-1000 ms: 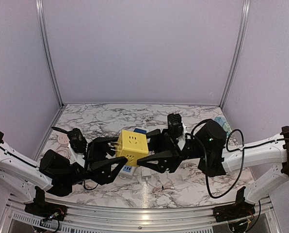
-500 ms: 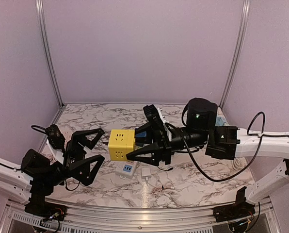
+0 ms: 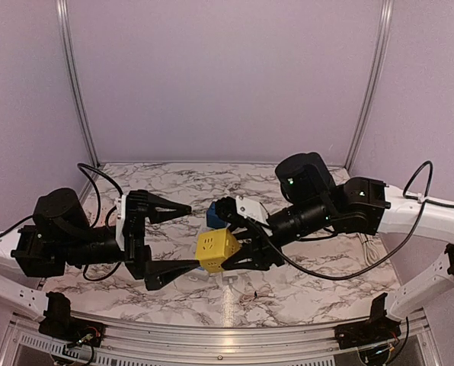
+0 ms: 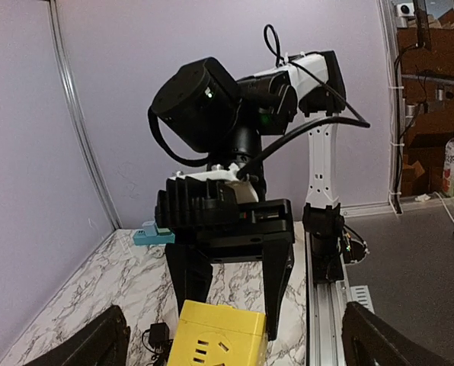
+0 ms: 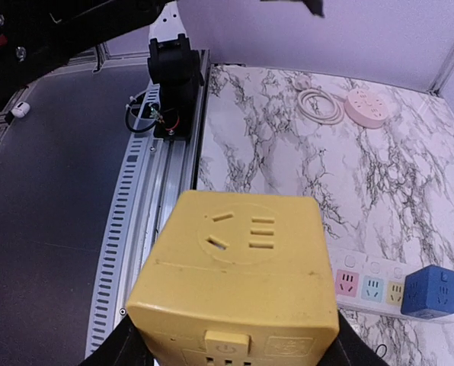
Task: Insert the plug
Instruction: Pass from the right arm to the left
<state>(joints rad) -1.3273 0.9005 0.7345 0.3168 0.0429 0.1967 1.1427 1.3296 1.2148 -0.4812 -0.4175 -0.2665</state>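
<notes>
Marbled tabletop [image 3: 288,293] is stretching beneath both arms. I am noticing my left gripper [image 3: 190,236] has just let go and is now gaping wide, so my right gripper [image 3: 225,242] alone is clamping the yellow socket cube [image 3: 216,250], tilted above the table's near-middle edge. Its faces are showing slotted outlets and a push button. Plugging in is probably falling to the right arm.

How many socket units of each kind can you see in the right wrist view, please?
Cube sockets: 2 (yellow cube socket, blue cube socket)
Power strips: 1 (white power strip)
Round sockets: 1 (pink round socket)
Total: 4
</notes>
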